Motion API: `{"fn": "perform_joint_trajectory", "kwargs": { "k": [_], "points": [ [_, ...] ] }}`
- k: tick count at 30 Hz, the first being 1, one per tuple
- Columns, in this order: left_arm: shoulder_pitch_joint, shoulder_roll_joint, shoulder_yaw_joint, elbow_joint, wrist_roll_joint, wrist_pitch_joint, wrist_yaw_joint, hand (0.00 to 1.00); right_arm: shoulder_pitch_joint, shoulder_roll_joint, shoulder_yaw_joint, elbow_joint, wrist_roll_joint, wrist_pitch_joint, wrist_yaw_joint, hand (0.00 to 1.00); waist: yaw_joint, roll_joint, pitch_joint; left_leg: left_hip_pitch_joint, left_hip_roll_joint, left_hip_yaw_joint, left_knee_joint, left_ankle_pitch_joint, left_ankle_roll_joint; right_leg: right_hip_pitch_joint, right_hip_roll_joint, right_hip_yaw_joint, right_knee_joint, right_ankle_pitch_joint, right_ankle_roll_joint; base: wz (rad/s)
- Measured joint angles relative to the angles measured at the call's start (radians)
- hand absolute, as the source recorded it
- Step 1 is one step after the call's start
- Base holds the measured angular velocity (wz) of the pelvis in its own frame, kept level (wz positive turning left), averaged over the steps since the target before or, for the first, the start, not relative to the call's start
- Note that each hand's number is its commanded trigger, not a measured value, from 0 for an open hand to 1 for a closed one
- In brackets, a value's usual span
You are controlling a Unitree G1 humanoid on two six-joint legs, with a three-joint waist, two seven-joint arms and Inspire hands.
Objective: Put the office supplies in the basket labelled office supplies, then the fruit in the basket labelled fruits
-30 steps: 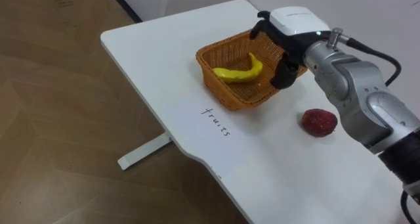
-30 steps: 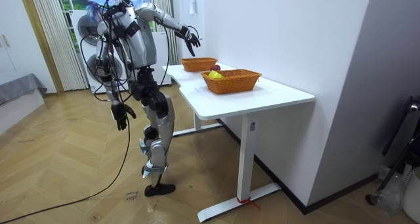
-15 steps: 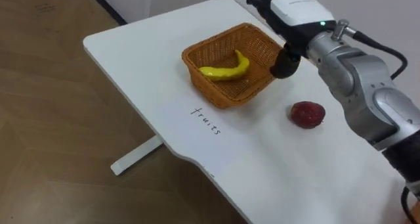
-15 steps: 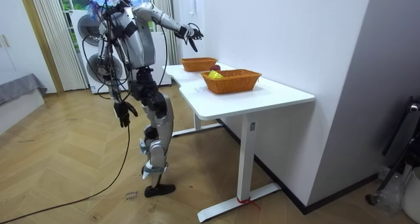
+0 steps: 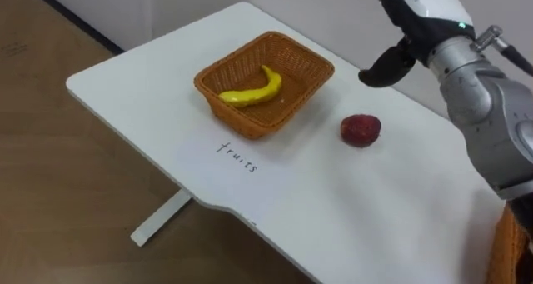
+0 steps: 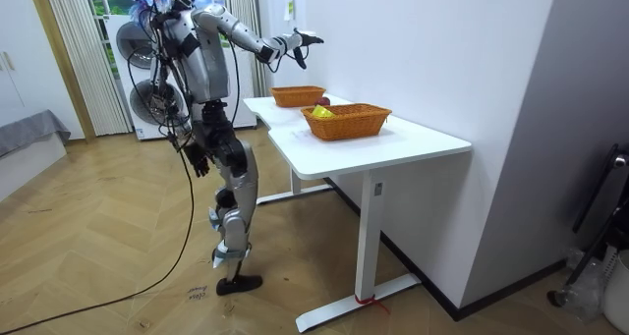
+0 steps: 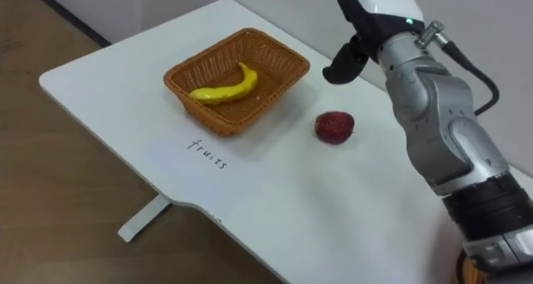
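Right robot hand (image 5: 425, 17) hovering above table (image 5: 125, 84), fingers relaxed, holding nothing | banana (image 5: 250, 88) lying in basket (image 5: 237, 117) | red fruit (image 5: 361, 130) sitting beside basket

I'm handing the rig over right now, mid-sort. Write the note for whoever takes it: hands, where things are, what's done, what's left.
Hands: the right robot hand is open and empty, raised above the table beyond the red fruit. The left robot hand hangs by the hip, idle.
Done: the banana lies in the basket.
Left: the red fruit sits on the table beside that basket, not touching it, and should go in next.
A second basket further along the table holds things too small to tell.
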State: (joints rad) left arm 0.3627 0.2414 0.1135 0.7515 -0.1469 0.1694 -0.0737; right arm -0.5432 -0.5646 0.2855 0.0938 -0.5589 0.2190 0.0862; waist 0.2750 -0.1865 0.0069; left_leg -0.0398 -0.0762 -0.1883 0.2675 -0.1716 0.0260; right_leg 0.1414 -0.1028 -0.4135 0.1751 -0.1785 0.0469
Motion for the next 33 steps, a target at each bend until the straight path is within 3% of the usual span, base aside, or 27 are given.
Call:
{"fn": "perform_joint_trajectory", "kwargs": {
  "k": [4, 9, 12, 16, 23, 27, 33],
  "points": [
    [-0.031, -0.018, 0.000, -0.003, -0.051, -0.001, 0.002, 0.00, 0.000, 0.000, -0.027, 0.000, 0.004, 0.001, -0.001, 0.00, -0.048, 0.014, 0.0010, -0.001, -0.001, 0.002, -0.001, -0.001, 0.001, 0.000, -0.001, -0.003, 0.000, 0.000, 0.000, -0.02],
    [-0.070, -0.030, -0.019, -0.004, -0.056, -0.001, 0.002, 0.00, 0.000, 0.001, -0.082, 0.001, 0.023, 0.005, -0.004, 0.00, -0.075, 0.028, -0.0008, 0.015, 0.002, 0.012, -0.009, 0.002, 0.004, 0.003, -0.002, 0.003, 0.000, 0.000, 0.000, -0.06],
    [-0.084, -0.035, -0.022, -0.004, -0.059, -0.001, 0.003, 0.00, 0.000, 0.002, -0.082, 0.019, 0.042, 0.003, -0.009, 0.00, -0.078, 0.046, 0.0050, 0.037, 0.006, 0.022, -0.024, 0.002, 0.005, 0.015, -0.002, 0.006, 0.000, 0.000, 0.000, -0.09],
    [-0.099, -0.040, -0.042, -0.004, -0.086, -0.001, 0.002, 0.00, 0.000, 0.004, -0.082, 0.025, 0.081, 0.016, -0.007, 0.00, -0.084, 0.060, 0.0039, 0.048, 0.011, 0.027, -0.035, 0.002, 0.004, 0.018, 0.000, 0.010, 0.000, 0.000, 0.000, -0.06],
    [-0.098, -0.046, -0.041, -0.004, -0.087, -0.001, 0.001, 0.00, 0.000, 0.004, -0.084, 0.025, 0.126, 0.023, 0.033, 0.00, -0.097, 0.061, 0.0028, 0.052, 0.012, 0.034, -0.051, 0.003, 0.004, 0.017, -0.001, 0.013, 0.000, -0.001, 0.001, -0.03],
    [-0.093, -0.045, -0.039, -0.004, -0.098, -0.001, -0.001, 0.00, 0.000, 0.004, -0.085, 0.029, 0.180, 0.024, 0.064, 0.00, -0.104, 0.053, -0.0025, 0.053, 0.012, 0.025, -0.054, 0.003, 0.004, 0.018, -0.001, -0.002, 0.000, -0.001, 0.001, 0.06],
    [-0.086, -0.033, -0.038, 0.030, -0.106, -0.010, -0.008, 0.00, 0.007, 0.004, -0.084, 0.093, 0.304, 0.024, 0.091, 0.00, -0.079, 0.036, -0.0024, 0.061, 0.011, 0.023, -0.052, 0.003, 0.004, 0.025, -0.001, -0.010, -0.002, -0.001, 0.002, 0.02]
  ]
}}
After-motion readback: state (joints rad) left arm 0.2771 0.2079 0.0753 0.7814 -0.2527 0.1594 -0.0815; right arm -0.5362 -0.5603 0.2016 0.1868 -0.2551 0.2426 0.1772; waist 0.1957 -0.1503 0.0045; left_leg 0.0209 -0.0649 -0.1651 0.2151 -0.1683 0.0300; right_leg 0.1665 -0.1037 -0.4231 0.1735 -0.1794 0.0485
